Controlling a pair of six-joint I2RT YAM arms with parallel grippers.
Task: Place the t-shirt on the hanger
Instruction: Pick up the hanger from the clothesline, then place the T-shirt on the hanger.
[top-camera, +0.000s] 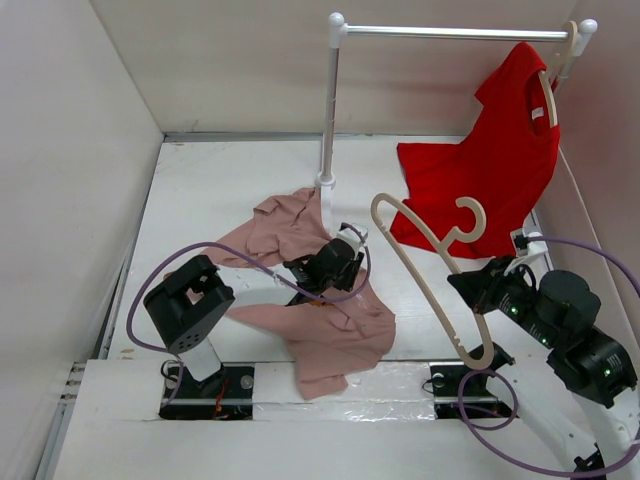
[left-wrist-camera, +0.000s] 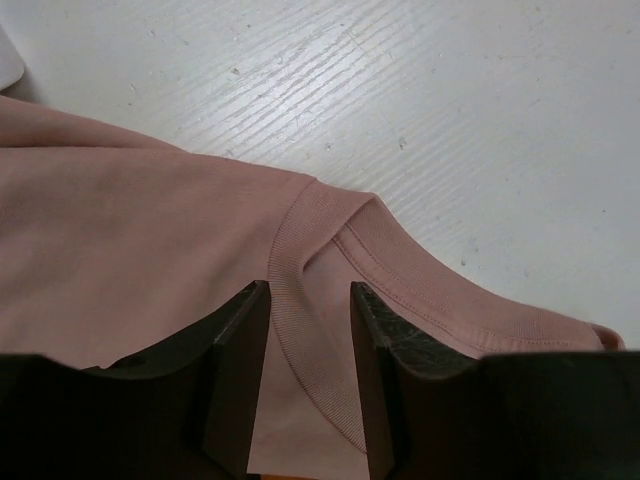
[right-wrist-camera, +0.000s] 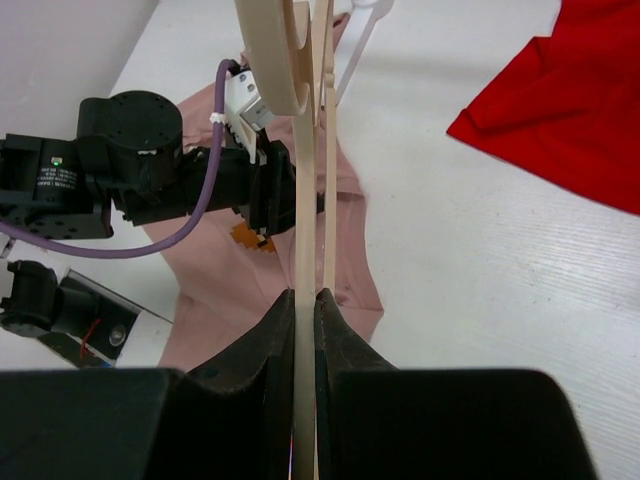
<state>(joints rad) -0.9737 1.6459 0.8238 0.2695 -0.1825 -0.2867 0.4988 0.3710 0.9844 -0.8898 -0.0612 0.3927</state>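
The dusty pink t-shirt lies crumpled on the white table in front of the left arm. My left gripper sits low over it. In the left wrist view the gripper is open, with its fingers on either side of the shirt's ribbed collar. My right gripper is shut on the pale beige hanger and holds it tilted above the table, hook pointing away. In the right wrist view the gripper clamps one hanger arm. The shirt's orange print shows beyond it.
A white clothes rack stands at the back. A bright red t-shirt hangs from its rail on a matching hanger, its hem resting on the table. White walls enclose the table. The left arm lies close to the held hanger.
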